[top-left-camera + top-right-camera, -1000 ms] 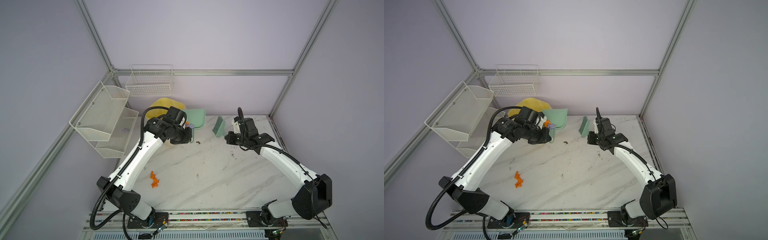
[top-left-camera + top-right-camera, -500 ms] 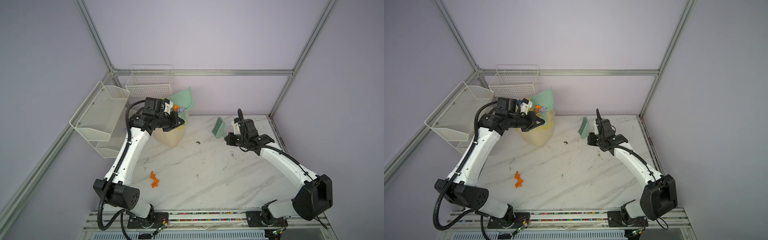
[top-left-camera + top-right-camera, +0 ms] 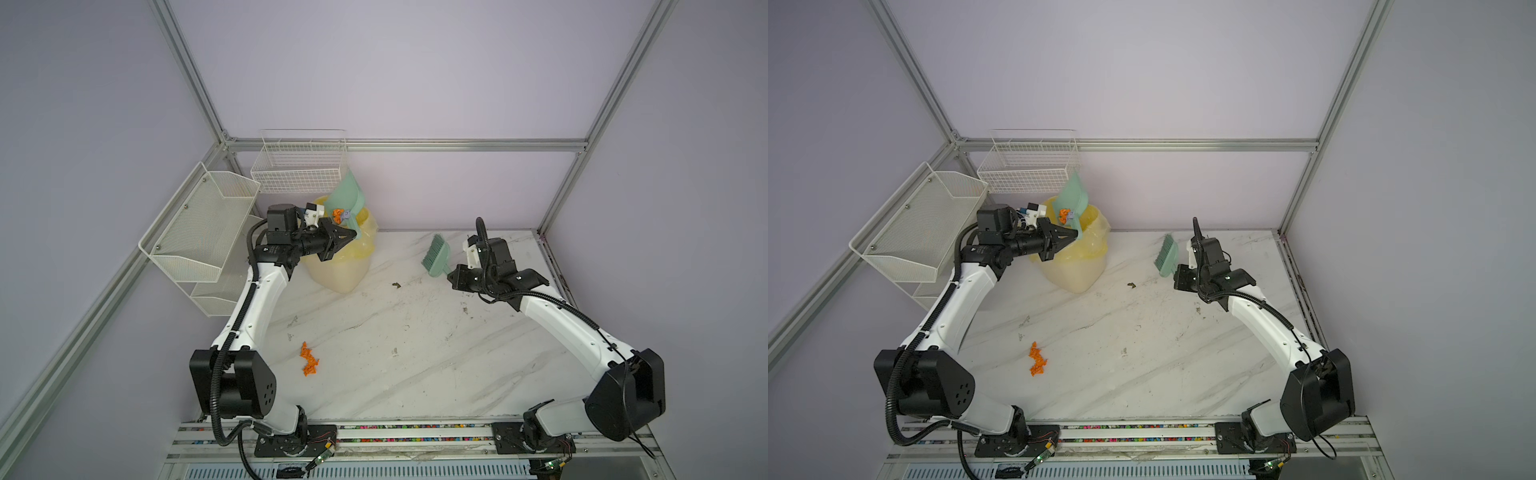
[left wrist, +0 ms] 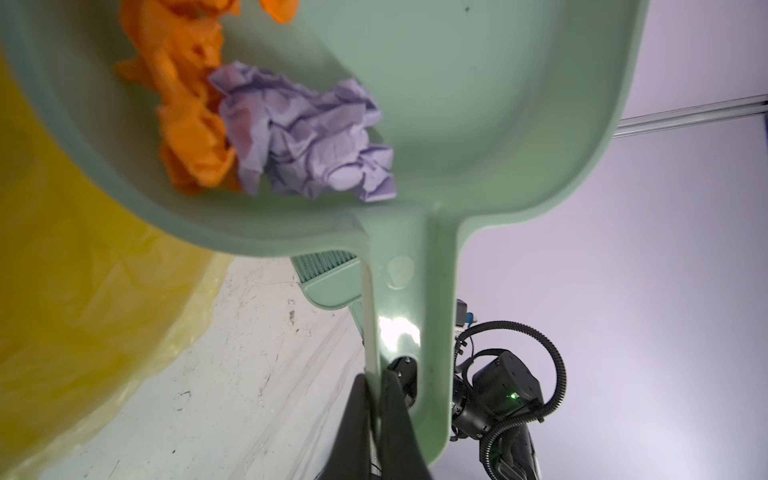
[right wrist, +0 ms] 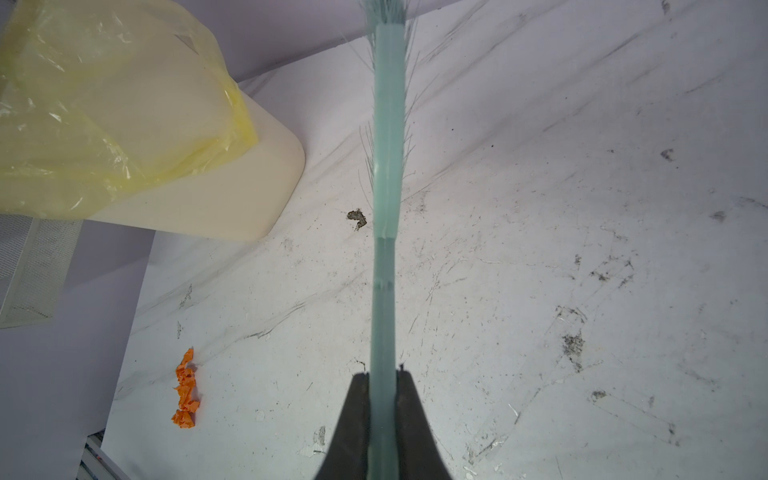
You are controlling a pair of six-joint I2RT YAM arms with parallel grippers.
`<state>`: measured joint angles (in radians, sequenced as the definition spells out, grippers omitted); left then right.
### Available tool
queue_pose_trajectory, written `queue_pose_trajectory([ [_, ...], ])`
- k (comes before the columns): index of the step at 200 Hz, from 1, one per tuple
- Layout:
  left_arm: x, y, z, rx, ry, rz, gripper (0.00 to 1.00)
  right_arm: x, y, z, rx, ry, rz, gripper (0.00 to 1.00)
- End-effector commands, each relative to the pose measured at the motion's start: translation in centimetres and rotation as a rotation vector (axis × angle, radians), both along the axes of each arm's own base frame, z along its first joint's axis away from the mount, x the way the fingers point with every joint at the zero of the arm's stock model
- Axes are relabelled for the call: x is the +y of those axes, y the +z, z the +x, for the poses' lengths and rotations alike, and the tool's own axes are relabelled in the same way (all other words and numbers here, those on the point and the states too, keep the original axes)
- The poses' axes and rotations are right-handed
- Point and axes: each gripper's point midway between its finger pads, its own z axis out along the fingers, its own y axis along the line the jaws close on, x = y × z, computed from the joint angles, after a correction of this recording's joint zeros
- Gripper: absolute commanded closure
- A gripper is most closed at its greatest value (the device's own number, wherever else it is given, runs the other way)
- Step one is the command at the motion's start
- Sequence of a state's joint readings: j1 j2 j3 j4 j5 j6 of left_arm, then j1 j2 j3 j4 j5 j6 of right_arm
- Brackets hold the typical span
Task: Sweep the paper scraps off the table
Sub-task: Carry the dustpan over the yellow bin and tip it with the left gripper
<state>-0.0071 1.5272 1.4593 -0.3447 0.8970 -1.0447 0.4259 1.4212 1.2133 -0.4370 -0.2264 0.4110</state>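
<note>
Mint-green and scoop-shaped, the plastic dustpan stands steeply tilted over the mouth of the cream plastic bin lined with a yellow bag, in both top views. The left hand is clamped on its handle just above the bin's rim. Crumpled orange and lavender paper scraps sit in the pan above the bin. A short string of orange ones lies on the white marble-patterned counter, well apart from the bin, toward the arm bases. Right of the bin and well clear of it, the right hand grips the handle of a mint-green bristle brush.

From the left wrist, the dark fingers pinch a thin edge of the dustpan handle. Orange wads and one lavender wad lodge where bowl meets handle, the bin's yellow bag just beside.

From the right wrist, the fingers close narrowly on the brush handle, seen edge-on. The orange scraps lie on the counter, apart from the bin.
</note>
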Motion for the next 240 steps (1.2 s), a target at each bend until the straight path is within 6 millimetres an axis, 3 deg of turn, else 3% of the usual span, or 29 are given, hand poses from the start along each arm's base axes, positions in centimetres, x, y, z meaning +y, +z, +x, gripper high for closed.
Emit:
queue_pose_trajectory([
  [1, -0.4, 4.5, -1.4, -0.128, -0.063, -0.143, 1.0, 0.1, 2.0, 0.4, -0.044, -0.006, 0.036, 1.0],
  [79, 0.2, 5.6, -1.9, -0.155, -0.081, -0.266, 1.0, 0.4, 2.3, 0.6, -0.044, -0.008, 0.057, 1.0],
  [125, 0.4, 6.9, -2.0, -0.158, -0.102, -0.438, 1.0, 0.6, 2.6, 0.8, -0.049, -0.006, 0.061, 1.0],
  [167, 0.6, 6.0, -2.2, -0.139, -0.093, -0.478, 1.0, 0.7, 2.8, 0.9, -0.052, -0.004, 0.06, 1.0],
  [240, 1.5, 6.3, -2.6, -0.147, -0.108, -0.683, 1.0, 0.7, 3.4, 1.1, -0.06, -0.003, 0.059, 1.0],
])
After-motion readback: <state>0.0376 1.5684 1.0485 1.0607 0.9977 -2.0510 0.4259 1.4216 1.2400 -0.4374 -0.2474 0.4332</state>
